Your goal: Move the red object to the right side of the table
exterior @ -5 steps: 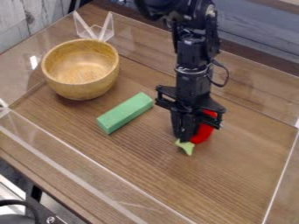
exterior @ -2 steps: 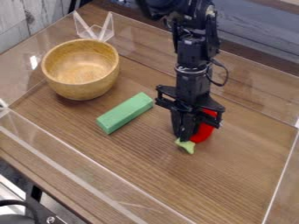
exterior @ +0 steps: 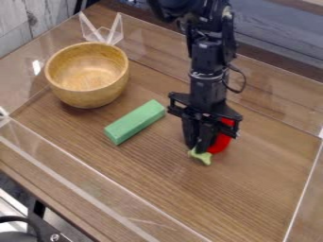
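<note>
The brown, dark-streaked table (exterior: pixel 89 184) spreads beneath everything, with low clear walls at its edges. At the left sits a yellow-orange bowl (exterior: pixel 87 76); right of it, a green block (exterior: pixel 135 122) lies at a slant. Next, the black arm (exterior: pixel 211 47) reaches down from the top, its gripper (exterior: pixel 210 137) low over the tabletop, right of centre. I cannot tell whether its jaws are open or closed. The red object (exterior: pixel 218 142), partly hidden, lies right at the gripper, green end toward the near side.

table (exterior: pixel 89 168): wood-grain, streaked | bowl (exterior: pixel 86 76), 10 o'clock: smooth, wood-toned — block (exterior: pixel 135 122), 9 o'clock: matt | red object (exterior: pixel 220 143): smooth
</note>
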Robot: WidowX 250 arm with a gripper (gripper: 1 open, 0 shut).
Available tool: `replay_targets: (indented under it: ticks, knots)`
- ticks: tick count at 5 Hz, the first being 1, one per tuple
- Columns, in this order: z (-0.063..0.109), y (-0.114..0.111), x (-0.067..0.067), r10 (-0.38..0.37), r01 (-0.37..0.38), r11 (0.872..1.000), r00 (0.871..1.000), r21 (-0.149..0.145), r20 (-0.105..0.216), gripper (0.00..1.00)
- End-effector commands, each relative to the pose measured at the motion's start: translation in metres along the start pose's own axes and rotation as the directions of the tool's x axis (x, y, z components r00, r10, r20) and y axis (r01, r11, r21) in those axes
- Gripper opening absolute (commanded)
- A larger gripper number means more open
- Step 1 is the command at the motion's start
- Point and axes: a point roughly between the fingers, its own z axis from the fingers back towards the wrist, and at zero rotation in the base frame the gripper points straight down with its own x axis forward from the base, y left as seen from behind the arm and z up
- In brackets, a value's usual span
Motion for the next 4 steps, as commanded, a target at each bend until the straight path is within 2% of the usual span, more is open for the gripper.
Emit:
replay_targets:
  ticks: [1, 2, 3, 4]
  knots:
    - [0.013, 0.001, 0.006, 0.001, -0.001, 1.0, 0.999, -0.001, 0.034, 1.0]
    - [0.039, 0.002, 0.003, -0.006, 0.008, 1.0, 0.997, -0.025, 0.072, 1.0]
    - [0.076, 0.005, -0.001, -0.007, 0.013, 0.999, 0.99, -0.04, 0.14, 1.0]
    - [0.11, 0.013, -0.006, -0.002, 0.012, 0.999, 0.982, -0.053, 0.19, 1.0]
